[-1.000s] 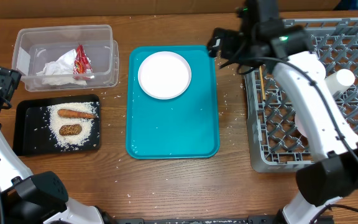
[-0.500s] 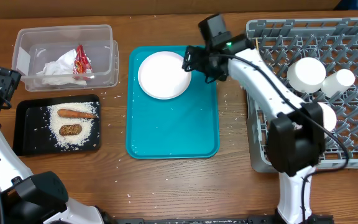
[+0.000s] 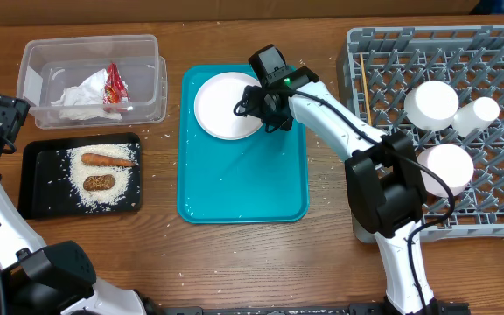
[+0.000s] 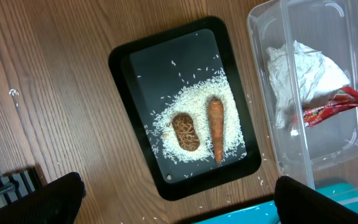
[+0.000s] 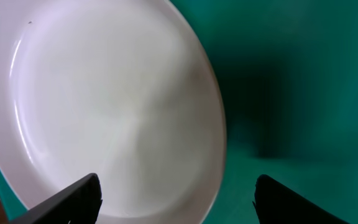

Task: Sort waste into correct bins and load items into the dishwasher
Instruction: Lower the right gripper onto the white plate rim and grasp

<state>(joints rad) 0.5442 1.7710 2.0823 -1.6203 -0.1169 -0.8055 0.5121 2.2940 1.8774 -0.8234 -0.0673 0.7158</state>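
Far-left corner: clear plastic rectangular tub (image 3: 33, 52) w/ crumpled white paper napkins (image 3: 77, 92) and red-and-white wrapper (image 3: 115, 85) inside. Just nearer along the left edge, flat black rectangular tray (image 3: 33, 184) w/ loose white rice (image 3: 103, 194), small orange carrot (image 3: 108, 160) and brown oval food piece (image 3: 99, 183). None of it has moved in the last sec. Left gripper (image 4: 179, 193) hangs above the black tray, fingers spread wide, holding nothing. Mid-counter: teal tray (image 3: 243, 184) w/ large round white plate (image 3: 221, 105) at its far end, same spot as before. The change: right gripper (image 3: 256, 107) was just left of the grey plastic dish rack (image 3: 497, 44) a sec ago and has swung left to the plate's right rim. Wrist view shows its fingers apart either side of the rim, not closed, nothing gripped. At the right edge the rack already holds two white bowls (image 3: 431, 105), a small white cup (image 3: 479, 111) and thin wooden chopsticks (image 3: 365, 87). So waste looks sorted; the plate is prob. the last item to load, and the grasp seems about to start.
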